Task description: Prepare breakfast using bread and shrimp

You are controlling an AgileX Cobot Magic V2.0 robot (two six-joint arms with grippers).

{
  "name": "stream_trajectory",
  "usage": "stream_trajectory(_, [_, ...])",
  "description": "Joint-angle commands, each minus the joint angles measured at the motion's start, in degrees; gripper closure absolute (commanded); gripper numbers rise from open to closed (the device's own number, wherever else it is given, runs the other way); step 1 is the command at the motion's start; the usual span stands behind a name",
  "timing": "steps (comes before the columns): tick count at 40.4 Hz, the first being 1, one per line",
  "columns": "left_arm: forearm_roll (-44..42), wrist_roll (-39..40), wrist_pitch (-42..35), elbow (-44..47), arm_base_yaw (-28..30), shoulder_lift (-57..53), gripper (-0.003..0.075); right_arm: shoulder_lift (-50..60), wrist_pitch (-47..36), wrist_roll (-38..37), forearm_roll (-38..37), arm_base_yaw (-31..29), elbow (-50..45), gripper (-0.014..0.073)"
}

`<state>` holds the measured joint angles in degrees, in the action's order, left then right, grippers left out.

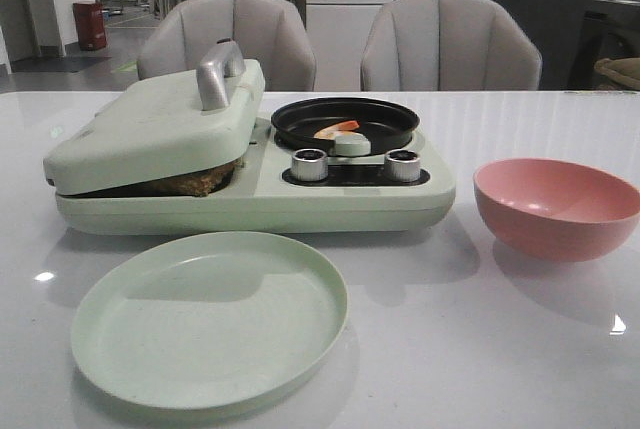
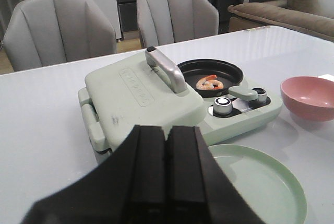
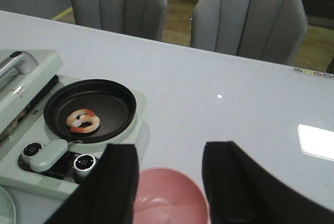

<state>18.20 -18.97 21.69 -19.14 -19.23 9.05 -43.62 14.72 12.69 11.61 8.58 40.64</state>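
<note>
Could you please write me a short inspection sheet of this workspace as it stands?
Surface: white glossy table, clean.
Job's things: bread pressed under the closed lid of the breakfast maker; shrimp in the black pan.
Clutter: green plate and pink bowl, both holding nothing.
Grippers: left gripper shut; right gripper open above the bowl.
Cables: nothing seen.
Surroundings: two grey chairs behind the table.
</note>
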Motion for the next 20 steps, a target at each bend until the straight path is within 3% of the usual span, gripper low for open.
stream_trajectory(1, [1.1,0.4,-4.7,-1.6,-0.4,0.7,0.0688,5.6,-8.2,0.5,2.4,1.3,-3.6,0.0175])
stream_trajectory(9, [1.1,0.4,-4.7,-1.6,-0.4,0.7,0.0688,21.6,-8.0,0.5,5.7,5.2,-15.5,0.0175])
stream_trajectory(20, [1.3,0.4,-4.7,-1.6,-0.4,0.7,0.0688,38.5,-5.2,0.5,5.5,5.2,-26.2,0.0175])
